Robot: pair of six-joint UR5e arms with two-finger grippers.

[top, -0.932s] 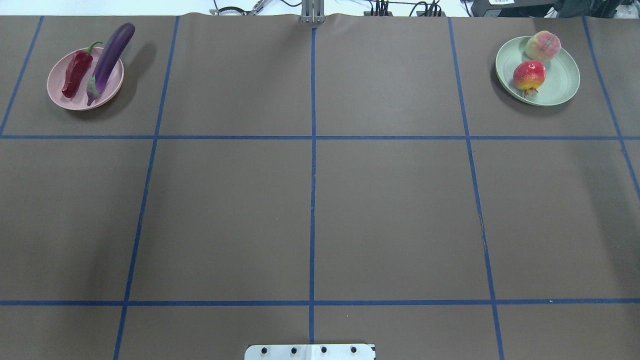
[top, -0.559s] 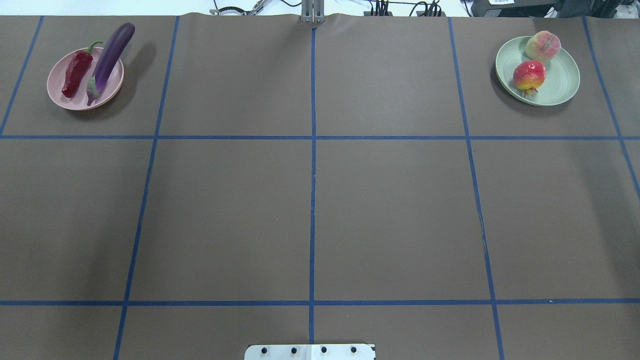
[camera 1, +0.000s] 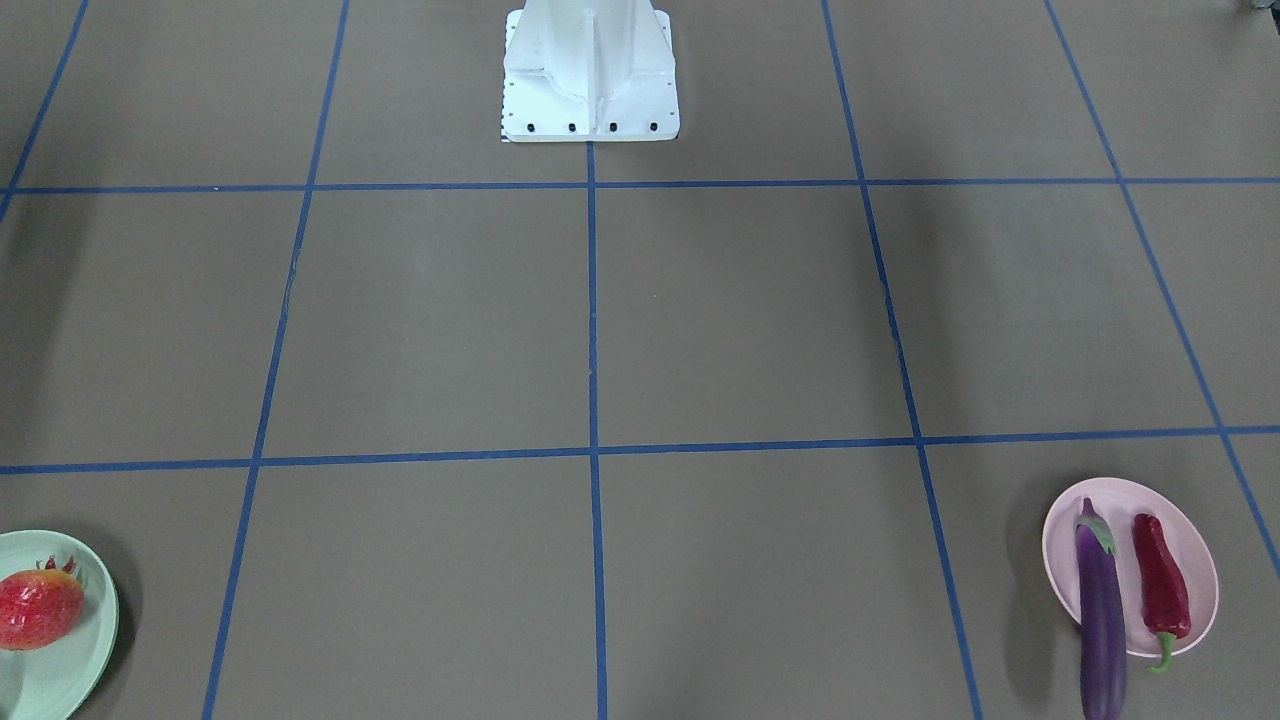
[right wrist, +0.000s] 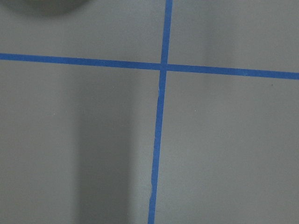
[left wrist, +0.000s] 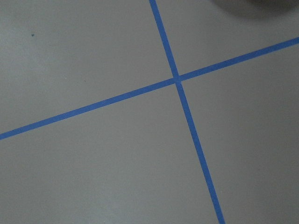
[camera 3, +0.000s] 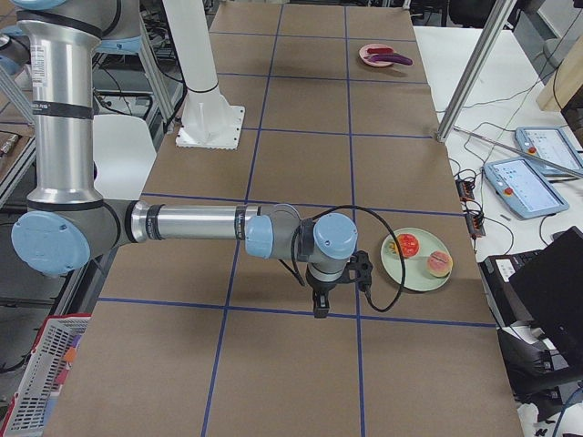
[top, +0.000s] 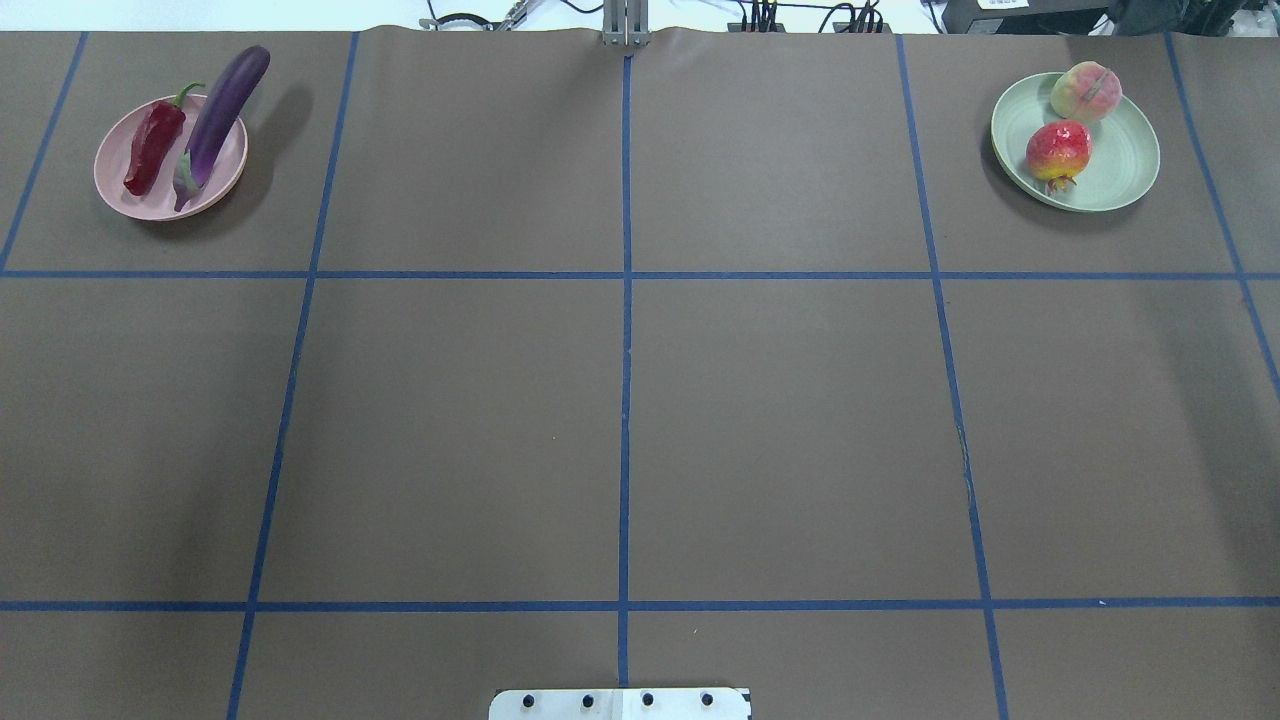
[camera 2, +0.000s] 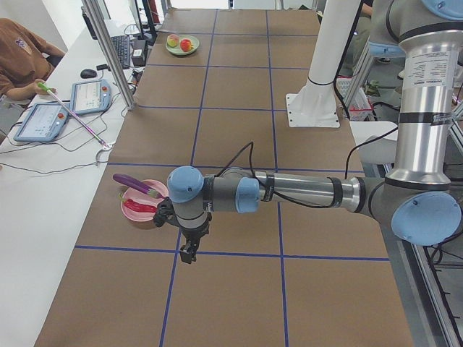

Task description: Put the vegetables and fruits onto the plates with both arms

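Observation:
The purple eggplant [top: 220, 115] and the dark-red chili [top: 152, 150] lie on the pink plate [top: 108, 170] at the far left; the eggplant's tip overhangs the rim. The bumpy red fruit [top: 1058, 150] and the peach [top: 1085, 90] sit on the mint green plate [top: 1125, 165] at the far right. My left gripper [camera 2: 189, 253] shows only in the exterior left view, above the table beside the pink plate [camera 2: 145, 217]. My right gripper [camera 3: 321, 308] shows only in the exterior right view, beside the green plate [camera 3: 414, 273]. I cannot tell whether either is open or shut.
The white fixed base [camera 1: 590, 80] stands at the robot's edge of the table. Blue tape lines [top: 625, 275] divide the brown table cover. Tablets [camera 2: 43, 119] and a seated person [camera 2: 22, 58] are on a side bench, with metal posts [camera 2: 108, 50] next to it.

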